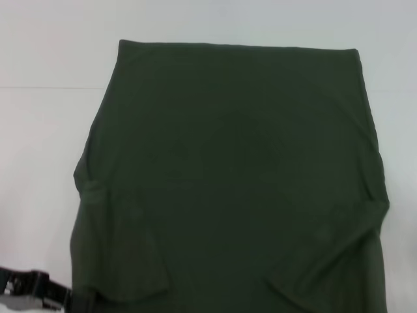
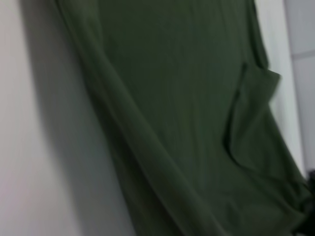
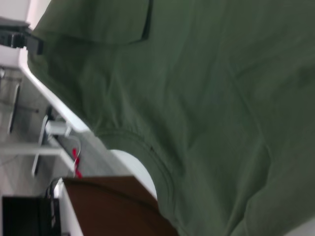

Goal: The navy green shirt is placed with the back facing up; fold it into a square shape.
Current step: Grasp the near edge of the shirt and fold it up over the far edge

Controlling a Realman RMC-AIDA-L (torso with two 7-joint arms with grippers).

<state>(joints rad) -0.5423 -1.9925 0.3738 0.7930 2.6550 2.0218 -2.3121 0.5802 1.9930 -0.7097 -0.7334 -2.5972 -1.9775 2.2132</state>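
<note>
Left gripper (image 1: 39, 290) showed only as a dark part at the near left table (image 1: 39, 130) edge, finger state indeterminable, right gripper unseen, while the shirt (image 1: 234, 176) lay flat, near end cut off.

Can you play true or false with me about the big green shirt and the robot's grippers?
1. The navy green shirt lies spread on a white table. True.
2. Big letters show on the side facing up. False: the upper side is plain.
3. Both sleeves lie folded in over the shirt's body. True.
4. The shirt is already folded into a small square. False: it is still a long, wide shape.
5. The right gripper is pinching the shirt's far edge in the head view. False: no gripper is at that edge; only a dark part of the left arm shows, at the near left corner.
</note>
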